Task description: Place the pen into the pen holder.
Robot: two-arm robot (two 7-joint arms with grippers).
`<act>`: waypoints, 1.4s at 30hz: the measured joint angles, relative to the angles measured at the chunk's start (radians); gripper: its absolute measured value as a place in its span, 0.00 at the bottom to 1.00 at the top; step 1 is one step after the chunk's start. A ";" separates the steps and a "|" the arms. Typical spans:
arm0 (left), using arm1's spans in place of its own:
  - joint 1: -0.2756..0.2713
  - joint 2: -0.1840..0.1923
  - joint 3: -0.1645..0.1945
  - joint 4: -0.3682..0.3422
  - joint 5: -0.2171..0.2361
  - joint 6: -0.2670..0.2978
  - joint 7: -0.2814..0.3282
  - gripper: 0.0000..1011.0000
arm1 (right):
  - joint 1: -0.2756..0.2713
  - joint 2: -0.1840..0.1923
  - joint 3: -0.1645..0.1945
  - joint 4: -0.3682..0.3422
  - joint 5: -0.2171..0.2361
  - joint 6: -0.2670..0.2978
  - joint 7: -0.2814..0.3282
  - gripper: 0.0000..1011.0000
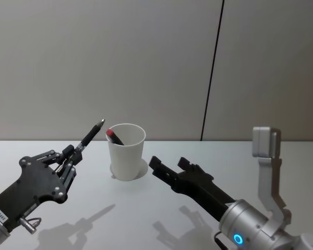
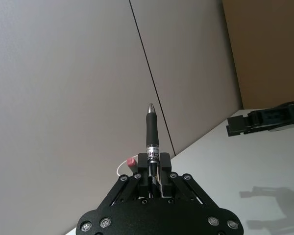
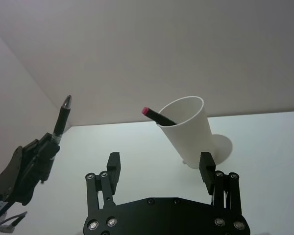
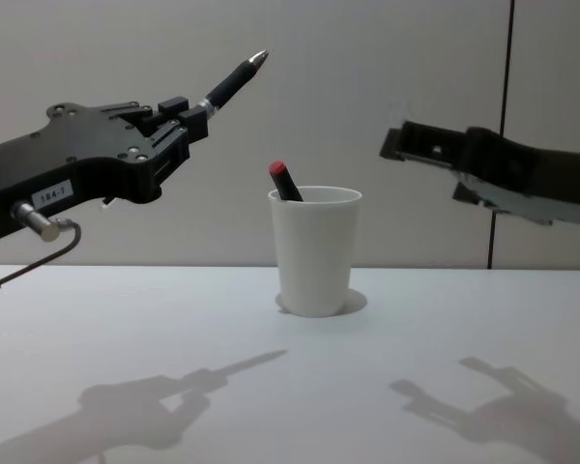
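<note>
The left gripper (image 1: 68, 156) hangs above the table (image 1: 146, 213), left of the pen holder (image 1: 127, 153). It is clenched on a black pen (image 1: 88, 136) that slants up toward the holder's rim, its rear end hidden between the fingers. The holder stands mid-table, with a red-ended pen (image 1: 113, 136) leaning inside, mostly hidden. The right gripper (image 1: 169, 164) hovers to its right, fingers spread and holding nothing.
</note>
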 joint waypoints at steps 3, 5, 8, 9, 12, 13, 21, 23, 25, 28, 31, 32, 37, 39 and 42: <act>0.000 0.000 0.000 0.000 0.000 -0.001 0.000 0.14 | 0.014 -0.014 -0.011 0.011 0.001 -0.012 0.000 0.99; 0.000 0.000 -0.001 0.000 0.000 -0.001 -0.001 0.14 | 0.025 -0.026 -0.019 0.021 0.006 -0.021 0.002 0.99; 0.000 0.000 -0.001 0.000 0.000 -0.002 -0.001 0.14 | 0.037 -0.040 -0.028 0.032 0.013 -0.030 0.006 0.99; 0.000 0.000 -0.001 0.000 0.000 -0.002 -0.001 0.14 | 0.046 -0.051 -0.034 0.040 0.019 -0.035 0.011 0.99; 0.000 0.000 -0.001 0.000 0.000 -0.002 -0.001 0.14 | 0.063 -0.070 -0.045 0.055 0.032 -0.043 0.019 0.99; 0.000 0.000 -0.001 0.000 0.000 -0.002 -0.001 0.14 | 0.067 -0.074 -0.048 0.058 0.036 -0.044 0.022 0.99; 0.000 0.000 -0.001 0.000 0.000 -0.003 -0.001 0.14 | 0.107 -0.112 -0.078 0.079 0.075 -0.042 0.048 0.99; 0.000 0.000 -0.001 0.000 0.000 -0.004 -0.001 0.14 | 0.113 -0.117 -0.084 0.081 0.081 -0.040 0.052 0.99; 0.000 0.000 -0.001 0.000 0.000 -0.004 -0.001 0.14 | 0.119 -0.121 -0.090 0.083 0.086 -0.037 0.055 0.99; 0.000 0.000 -0.001 0.000 0.000 -0.004 -0.001 0.14 | 0.130 -0.126 -0.100 0.087 0.092 -0.034 0.059 0.99; 0.000 0.000 -0.001 0.000 0.000 -0.004 -0.001 0.14 | 0.145 -0.130 -0.114 0.096 0.094 -0.032 0.065 0.99; 0.000 0.000 -0.001 0.000 0.000 -0.004 -0.001 0.14 | 0.148 -0.130 -0.117 0.098 0.094 -0.032 0.065 0.99; 0.000 0.000 -0.001 0.000 0.000 -0.004 -0.001 0.14 | 0.172 -0.132 -0.137 0.116 0.090 -0.032 0.069 0.99; 0.000 0.000 -0.001 0.000 0.000 -0.004 -0.001 0.14 | 0.183 -0.132 -0.147 0.126 0.082 -0.034 0.069 0.99; 0.000 0.000 -0.001 0.000 0.000 -0.004 -0.001 0.14 | 0.194 -0.133 -0.157 0.136 0.074 -0.037 0.069 0.99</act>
